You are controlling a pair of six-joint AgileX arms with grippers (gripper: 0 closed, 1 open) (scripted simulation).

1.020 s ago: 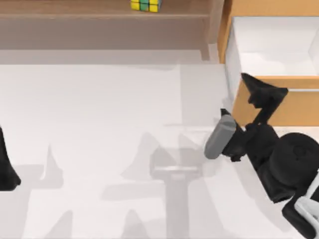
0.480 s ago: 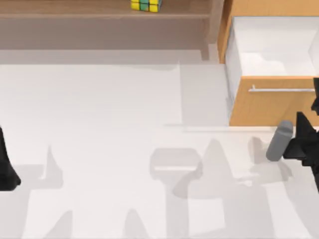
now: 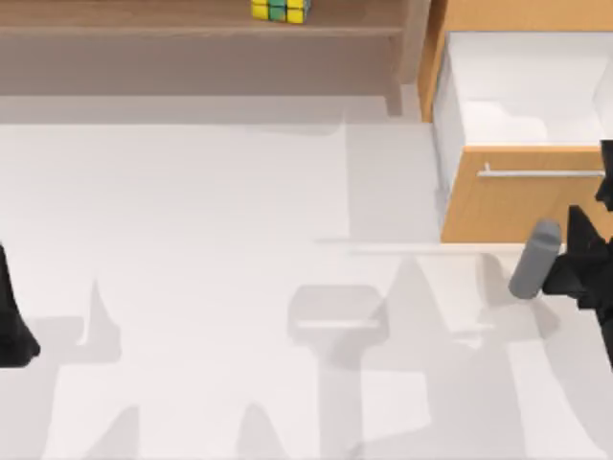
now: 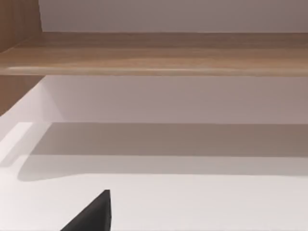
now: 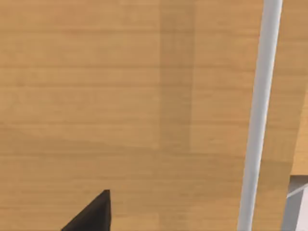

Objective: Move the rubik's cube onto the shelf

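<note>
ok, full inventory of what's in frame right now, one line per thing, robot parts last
rubik's cube: 1, yellow, green and blue, on the shelf at the top view's far edge, left of centre
shelf: 1, light brown wood, along the far left and centre, end post at its right
drawer cabinet: 1, orange-tan, far right, drawer pulled open with a white inside
bar handle: 1, silver, across the drawer front
table: 1, white, under everything
left arm: 1, black, parked at the table's left edge
right arm: 1, black with a grey cylinder, at the right edge in front of the drawer front
</note>
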